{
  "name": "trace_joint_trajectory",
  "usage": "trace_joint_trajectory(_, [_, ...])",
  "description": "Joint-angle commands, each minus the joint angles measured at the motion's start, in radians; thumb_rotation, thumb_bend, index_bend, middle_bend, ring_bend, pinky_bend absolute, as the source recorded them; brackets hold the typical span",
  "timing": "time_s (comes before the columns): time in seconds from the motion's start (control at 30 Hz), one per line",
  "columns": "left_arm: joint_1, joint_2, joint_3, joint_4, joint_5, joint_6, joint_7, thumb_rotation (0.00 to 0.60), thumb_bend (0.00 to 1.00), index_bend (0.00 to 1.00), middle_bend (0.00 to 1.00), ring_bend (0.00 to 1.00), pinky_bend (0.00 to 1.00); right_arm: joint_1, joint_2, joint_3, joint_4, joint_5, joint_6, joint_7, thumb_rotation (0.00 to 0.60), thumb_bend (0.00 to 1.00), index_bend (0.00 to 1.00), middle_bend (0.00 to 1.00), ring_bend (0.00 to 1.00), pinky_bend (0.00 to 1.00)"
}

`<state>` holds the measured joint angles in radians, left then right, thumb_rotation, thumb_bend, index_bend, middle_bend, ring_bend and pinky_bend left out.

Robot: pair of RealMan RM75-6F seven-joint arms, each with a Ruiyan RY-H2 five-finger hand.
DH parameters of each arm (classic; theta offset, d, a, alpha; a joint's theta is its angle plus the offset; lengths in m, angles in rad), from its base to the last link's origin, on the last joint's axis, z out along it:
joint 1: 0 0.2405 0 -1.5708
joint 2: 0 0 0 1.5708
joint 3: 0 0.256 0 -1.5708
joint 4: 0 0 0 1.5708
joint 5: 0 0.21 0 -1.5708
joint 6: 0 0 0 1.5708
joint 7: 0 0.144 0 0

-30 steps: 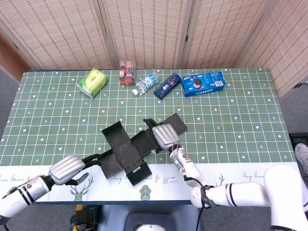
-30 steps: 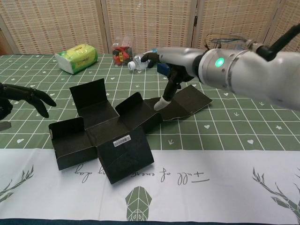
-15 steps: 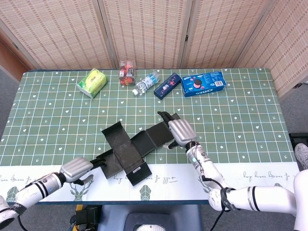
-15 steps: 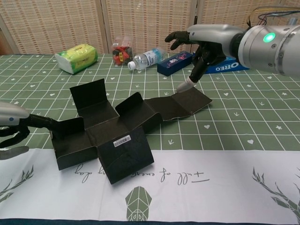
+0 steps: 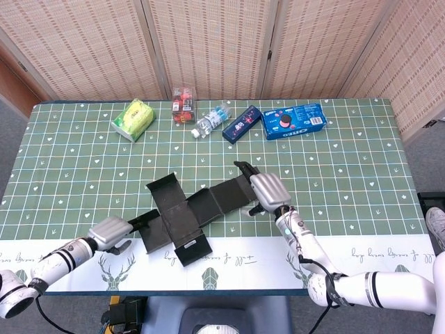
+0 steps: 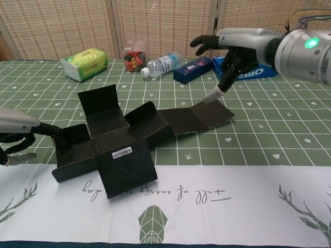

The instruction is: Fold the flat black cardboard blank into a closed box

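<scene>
The black cardboard blank [image 6: 129,139] lies spread near the middle of the tabletop [image 6: 269,139], toward the lower left of the chest view, with several flaps partly raised, one upright panel at the back and a labelled panel nearest the camera; it is far from a closed box. At its left end the left hand [image 6: 15,135] reaches in from the frame's left edge, its dark fingers [image 6: 49,130] touching or pinching the outermost flap; the view is too oblique to tell whether they truly grip it or merely rest against it. At the right end the right hand [image 6: 227,49] hovers above the long flap, fingers spread and holding nothing, one pale fingertip [image 6: 209,96] pointing down at the flap's far edge, touching it or just above. The risk, as I judge it, is that the light blank slides or twists across the cloth if one hand pushes while the other has no firm hold, letting raised flaps fall flat. Along the upper edge of the frame sit a green packet [image 6: 85,63], a water bottle [image 6: 163,64] and a blue biscuit box [image 6: 248,71], well apart from the work.
</scene>
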<state>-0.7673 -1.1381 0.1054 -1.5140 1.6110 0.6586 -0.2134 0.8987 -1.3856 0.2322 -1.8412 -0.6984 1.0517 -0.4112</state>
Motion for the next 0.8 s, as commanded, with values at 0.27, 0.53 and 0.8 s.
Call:
trace_joint_trajectory(0.27, [0.02,-0.032,-0.034,0.049,-0.105,0.017,0.184,0.6,0.57,0.13,0.09,0.68,0.89,-0.007,0.009,-0.02,-0.002,0.008,-0.011,-0.014,0.6,0.0,0.0,0.07,0.77,1.0])
trace_joint_trajectory(0.53, [0.076,0.028,-0.053,-0.052,-0.066,0.18,0.1,0.6,0.57,0.14,0.09,0.68,0.9,0.037,0.044,-0.078,-0.017,0.11,-0.039,-0.157,0.6,0.01,0.0,0.13,0.78,1.0])
trace_joint_trajectory(0.8, [0.122,0.092,-0.03,-0.113,0.004,0.287,0.044,0.6,0.56,0.14,0.09,0.68,0.9,0.16,0.004,-0.097,0.035,0.307,-0.071,-0.329,0.6,0.01,0.0,0.16,0.78,1.0])
